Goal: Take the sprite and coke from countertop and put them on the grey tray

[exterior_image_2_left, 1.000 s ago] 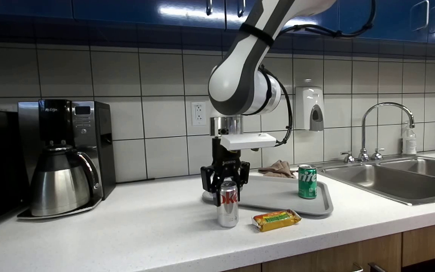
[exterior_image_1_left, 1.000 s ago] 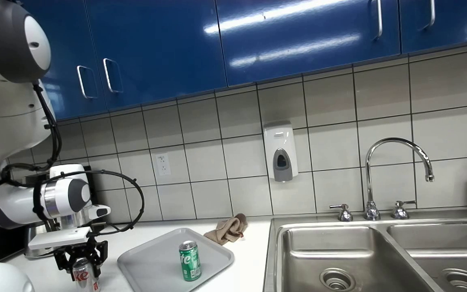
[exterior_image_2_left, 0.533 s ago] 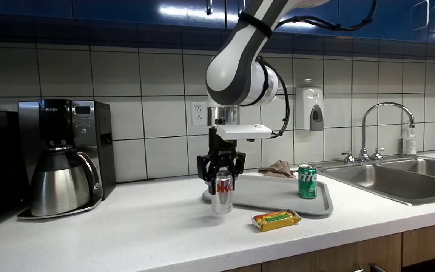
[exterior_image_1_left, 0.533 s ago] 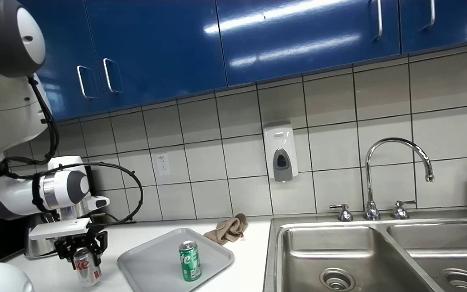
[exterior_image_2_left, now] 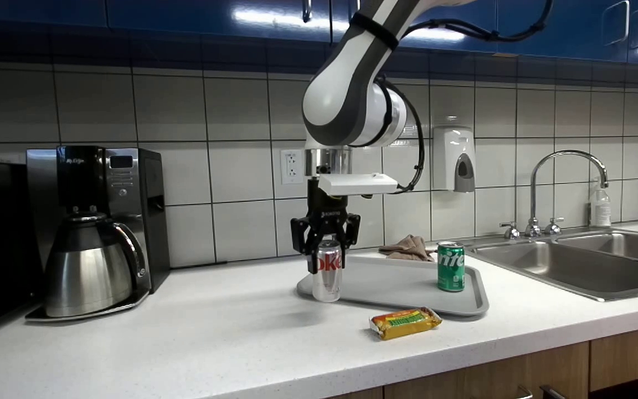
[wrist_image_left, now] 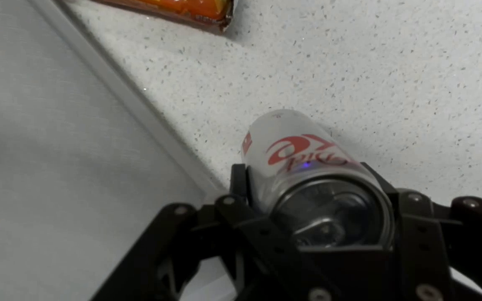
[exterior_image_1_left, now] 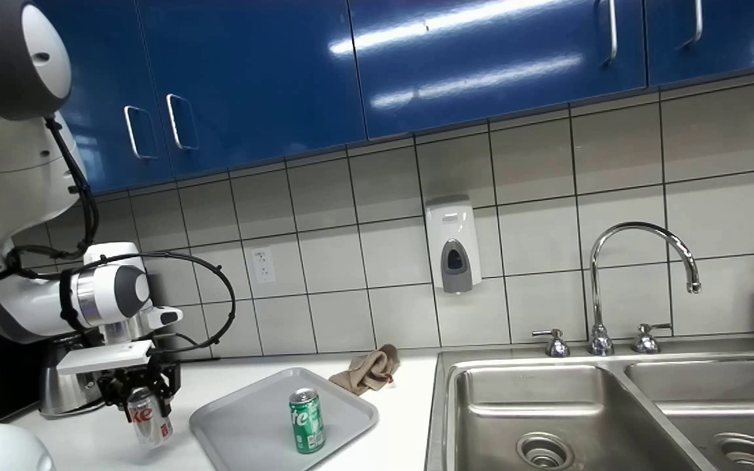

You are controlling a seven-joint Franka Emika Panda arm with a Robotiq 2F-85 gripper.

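Nearest on the white countertop [exterior_image_2_left: 214, 343] lies a wrapped bar [exterior_image_2_left: 405, 323], its print too small to read. Beyond it the coke [exterior_image_2_left: 328, 280] hangs just above the surface; the gripper [exterior_image_2_left: 328, 267] pinches it from both sides near its top, jaws parted by no more than its girth. In an exterior view the coke [exterior_image_1_left: 149, 420] leans, so letting go at this slant could topple it. Red letters on it read "oke"; the wrist view shows what looks like an upside-down "Diet". To the side, the coffee maker [exterior_image_2_left: 122, 205] seems to say "Mr. Coffee". Farther on lies the grey tray [exterior_image_2_left: 391, 282]: crossing low could catch the coke's base on its rim, and crowding could knock the sprite [exterior_image_2_left: 451, 267] standing there, "rite" facing out
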